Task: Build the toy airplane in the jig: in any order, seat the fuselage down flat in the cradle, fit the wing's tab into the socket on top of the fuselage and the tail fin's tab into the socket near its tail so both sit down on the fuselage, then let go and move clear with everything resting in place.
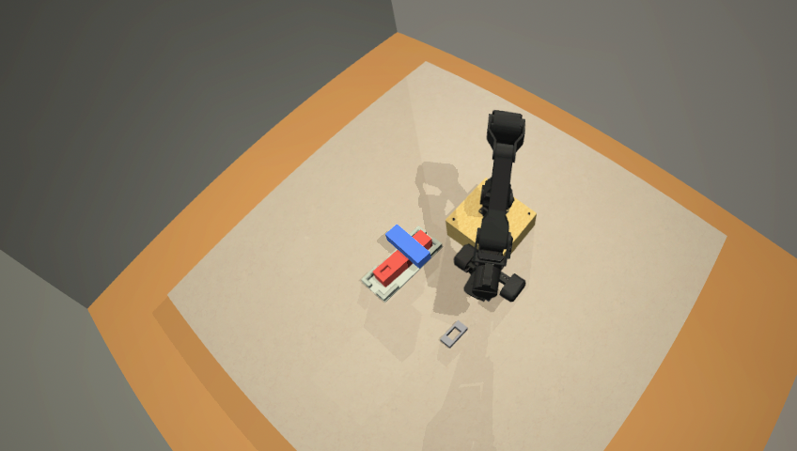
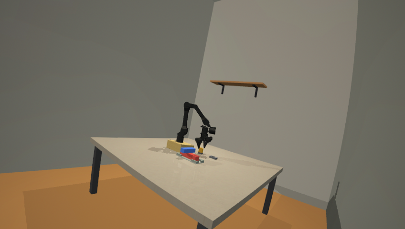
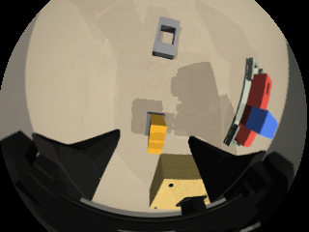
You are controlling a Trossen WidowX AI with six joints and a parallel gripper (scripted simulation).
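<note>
The red fuselage point(image 1: 396, 264) point(image 2: 194, 156) point(image 3: 260, 92) lies lengthwise in the pale cradle point(image 1: 400, 283) point(image 3: 243, 98). An open socket shows near its end away from the arm's base. The blue wing point(image 1: 407, 244) point(image 2: 187, 150) point(image 3: 262, 122) lies across the fuselage's top near the other end; its tab is hidden. The orange tail fin point(image 2: 200, 150) point(image 3: 156, 135) stands upright in a small grey holder point(image 3: 149, 124), hidden under the arm in the top view. My gripper point(image 2: 201, 147) point(image 3: 156, 137) is open, pointing down just above the fin, with one finger to each side in the wrist view.
A flat grey frame point(image 1: 447, 340) point(image 2: 213, 157) point(image 3: 165, 49) with a rectangular opening lies beyond the fin, away from the base. The arm's yellow base block point(image 1: 463, 233) point(image 2: 173, 145) point(image 3: 181, 188) stands close to the fin and cradle.
</note>
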